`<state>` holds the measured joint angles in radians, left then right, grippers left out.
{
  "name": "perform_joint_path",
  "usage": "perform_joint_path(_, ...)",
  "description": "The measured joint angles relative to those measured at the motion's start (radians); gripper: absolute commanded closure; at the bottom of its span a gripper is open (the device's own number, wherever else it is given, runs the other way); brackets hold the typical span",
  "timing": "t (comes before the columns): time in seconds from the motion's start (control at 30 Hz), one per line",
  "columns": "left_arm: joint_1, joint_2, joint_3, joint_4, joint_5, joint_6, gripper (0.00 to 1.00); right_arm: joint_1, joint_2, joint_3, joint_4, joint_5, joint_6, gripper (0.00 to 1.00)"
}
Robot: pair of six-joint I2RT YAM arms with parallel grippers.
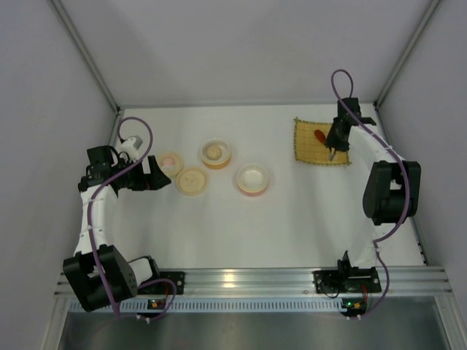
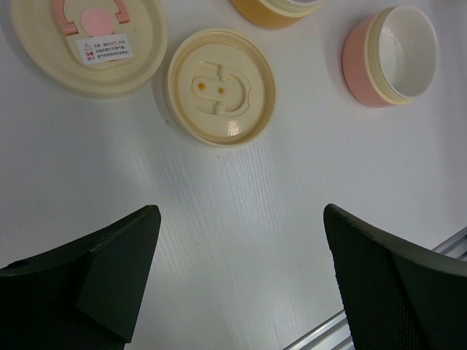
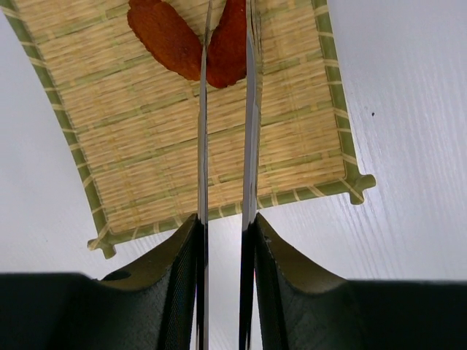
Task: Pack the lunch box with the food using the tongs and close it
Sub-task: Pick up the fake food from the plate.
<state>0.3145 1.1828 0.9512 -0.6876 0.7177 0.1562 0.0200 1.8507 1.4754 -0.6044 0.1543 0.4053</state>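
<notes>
White tabletop (image 1: 292, 219), walled on three sides, seen from above. At its left, left claw (image 2: 241, 281) hanging over bare surface, fingers (image 2: 95, 284) spread wide apart, gripping nothing. At the far right, right claw (image 3: 225, 240) poised over a yellow bamboo mat (image 3: 146, 153), fingers (image 3: 175, 270) clamped on the tongs (image 3: 203, 146), one finger against the outside of each silvery arm. Mat green-edged, lying flat near the right rear corner, well apart from the lunch-box parts. Left of centre, a cream lid (image 2: 44, 44) with pink handle and printed label, just beside another cream lid (image 2: 220, 86), both flat on the tabletop. Farther right, an orange bowl (image 2: 270, 14) and a pink bowl (image 2: 357, 62), upright and uncovered, near each other but apart. Tongs reaching forward over the mat, arms nearly parallel with a narrow gap. On the mat's far part, the food (image 3: 164, 36): two red-orange pieces side by side, the right-hand piece (image 3: 230, 44) lying between the tong arms in the wrist view; contact impossible to tell.
</notes>
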Motion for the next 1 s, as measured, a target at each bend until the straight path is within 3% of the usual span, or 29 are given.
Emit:
perform_joint_path(0.2, 0.000, -0.003, 0.000, -0.001, 0.000, 0.000, 0.02, -0.036, -0.057, 0.000, -0.019, -0.047, -0.061, 1.00)
perform_joint_path(0.47, 0.000, -0.010, 0.000, -0.001, 0.000, 0.000, 0.02, -0.084, -0.094, 0.000, -0.044, -0.117, -0.191, 1.00)
perform_joint_path(1.0, 0.000, -0.029, 0.000, -0.002, 0.000, 0.001, 0.02, -0.069, -0.321, -0.003, -0.163, -0.566, -0.571, 1.00)
